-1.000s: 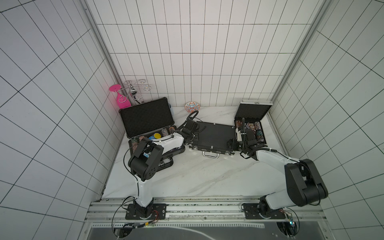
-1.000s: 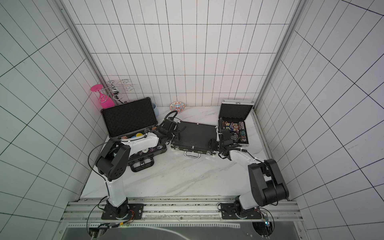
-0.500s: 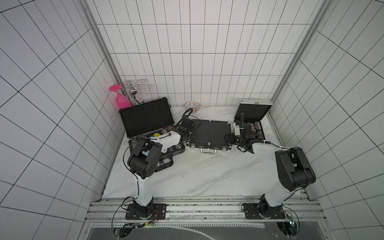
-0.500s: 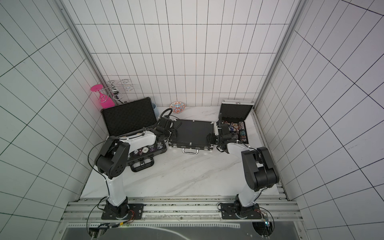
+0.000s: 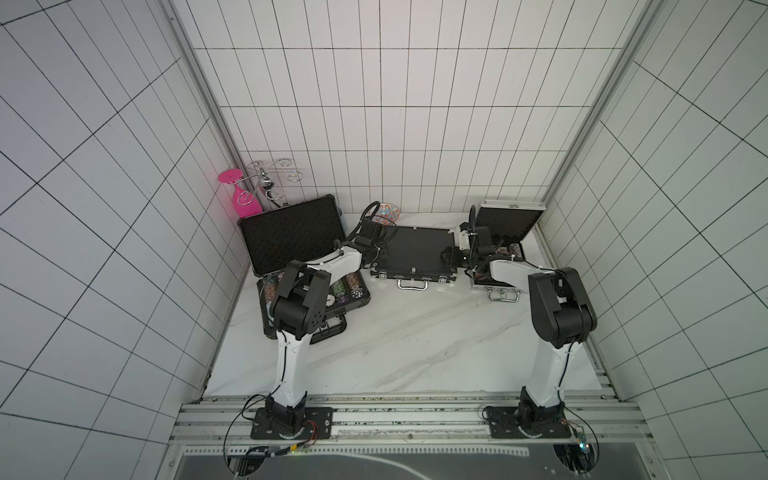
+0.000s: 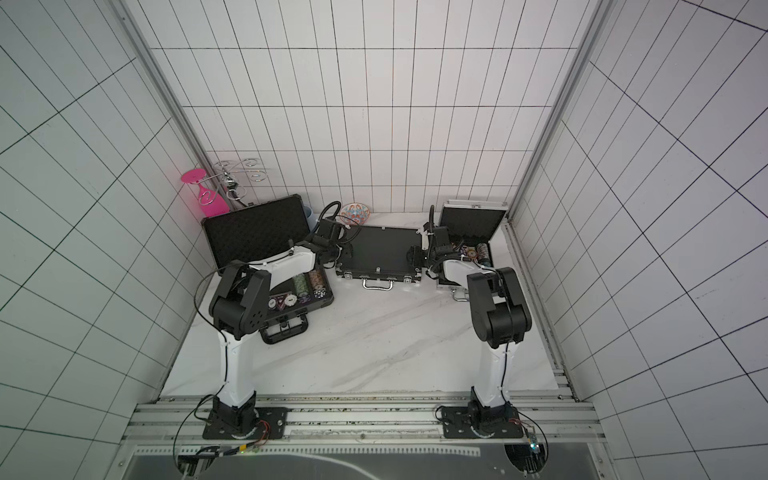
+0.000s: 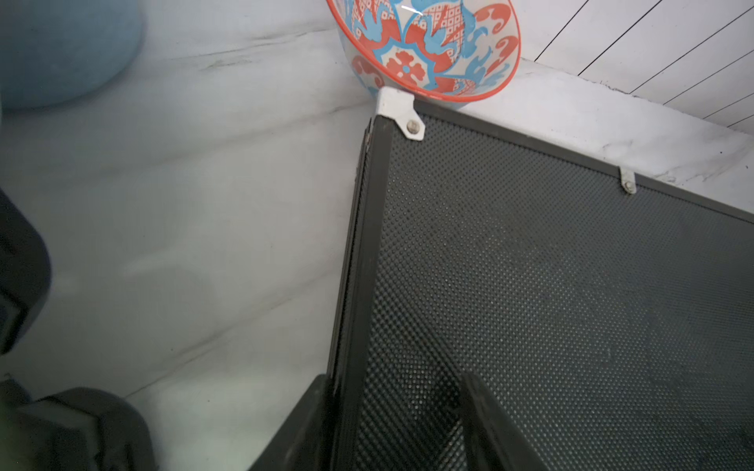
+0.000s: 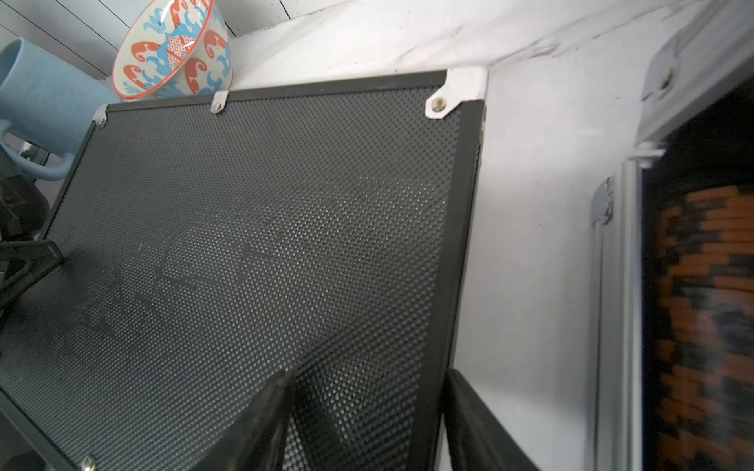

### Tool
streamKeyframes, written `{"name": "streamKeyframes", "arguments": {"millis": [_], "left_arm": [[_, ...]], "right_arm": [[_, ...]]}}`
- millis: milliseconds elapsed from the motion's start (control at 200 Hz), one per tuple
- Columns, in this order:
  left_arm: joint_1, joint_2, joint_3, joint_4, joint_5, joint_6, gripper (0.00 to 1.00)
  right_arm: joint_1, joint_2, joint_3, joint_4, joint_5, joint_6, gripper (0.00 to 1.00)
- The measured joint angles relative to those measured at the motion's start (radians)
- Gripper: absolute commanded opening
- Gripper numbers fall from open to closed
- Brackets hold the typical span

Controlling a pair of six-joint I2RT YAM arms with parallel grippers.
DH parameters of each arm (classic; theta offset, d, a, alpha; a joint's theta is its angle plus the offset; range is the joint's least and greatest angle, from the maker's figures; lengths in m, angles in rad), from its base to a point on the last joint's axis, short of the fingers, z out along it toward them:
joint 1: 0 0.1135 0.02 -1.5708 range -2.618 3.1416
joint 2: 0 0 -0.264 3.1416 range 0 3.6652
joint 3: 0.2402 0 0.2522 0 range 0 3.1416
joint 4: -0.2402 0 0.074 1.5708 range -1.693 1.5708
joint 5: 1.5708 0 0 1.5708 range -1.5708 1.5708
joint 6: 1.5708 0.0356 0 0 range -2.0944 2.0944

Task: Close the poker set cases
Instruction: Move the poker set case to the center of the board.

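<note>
Print on the chips [image 6: 300, 284] in the large ribbed case [image 5: 291, 245] is too small to read.

Left gripper [image 7: 395, 377]: jaws apart, astride the left edge of the medium black case [image 5: 415, 253], one finger beside its side wall, one over the dimpled lid. Right gripper [image 8: 369, 373]: jaws apart, astride the right edge.

The medium black case lies shut at mid-back of the table, between the large ribbed case and the small silver case [image 5: 507, 220], both with lids up.

Against one second ago, the medium black case sits nearer the back wall, its corner just beside the patterned bowl [image 7: 428, 49].
</note>
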Motion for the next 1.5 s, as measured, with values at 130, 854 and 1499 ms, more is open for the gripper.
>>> {"name": "streamKeyframes", "arguments": {"millis": [130, 854, 1499], "left_arm": [[-0.002, -0.027, -0.017, -0.016, 0.017, 0.016, 0.57], [-0.321, -0.529, -0.490, -0.049, 0.018, 0.015, 0.56], [-0.322, -0.529, -0.500, -0.040, -0.021, 0.001, 0.56]], "right_arm": [[0.000, -0.036, 0.003, -0.066, 0.004, -0.032, 0.67], [-0.095, -0.332, -0.282, -0.142, 0.156, -0.008, 0.41], [-0.050, -0.220, -0.292, -0.086, 0.253, -0.008, 0.21]]}}
